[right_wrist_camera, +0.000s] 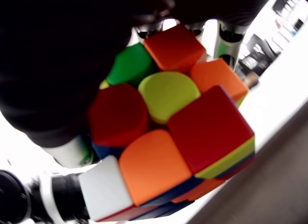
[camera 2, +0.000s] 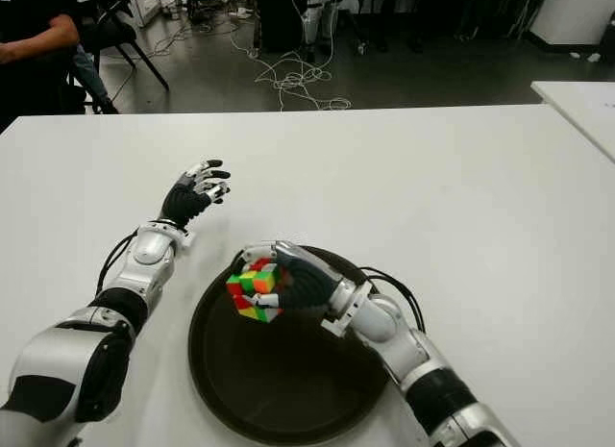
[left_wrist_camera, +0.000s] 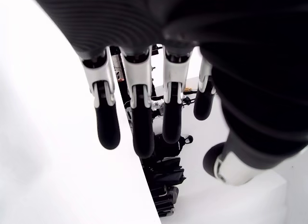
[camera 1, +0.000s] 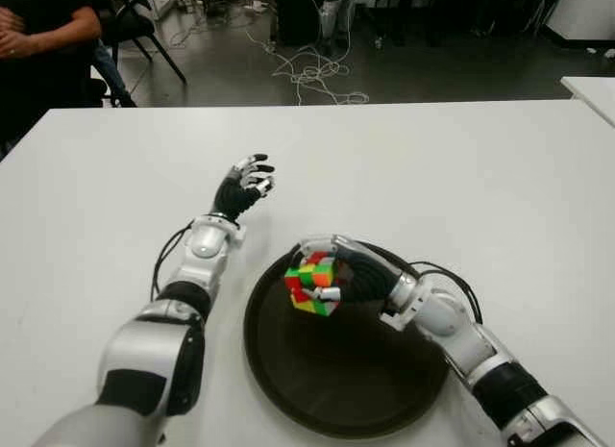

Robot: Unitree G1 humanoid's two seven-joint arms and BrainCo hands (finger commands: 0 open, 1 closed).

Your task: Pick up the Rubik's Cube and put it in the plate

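My right hand [camera 1: 322,272] is shut on the Rubik's Cube [camera 1: 310,283], its fingers curled over the top and thumb under the front. The cube, with red, green, orange and yellow tiles [right_wrist_camera: 168,123], sits in the hand over the left part of the dark round plate [camera 1: 346,380], near its rim. Whether the cube touches the plate's floor I cannot tell. My left hand [camera 1: 248,183] shows on the white table [camera 1: 461,168] to the upper left of the plate, fingers [left_wrist_camera: 139,123] spread and holding nothing.
A person sits beyond the table's far left corner [camera 1: 38,43], arms folded. Cables [camera 1: 307,72] and chair legs lie on the floor behind the table. A second white table edge [camera 1: 591,86] shows at the far right.
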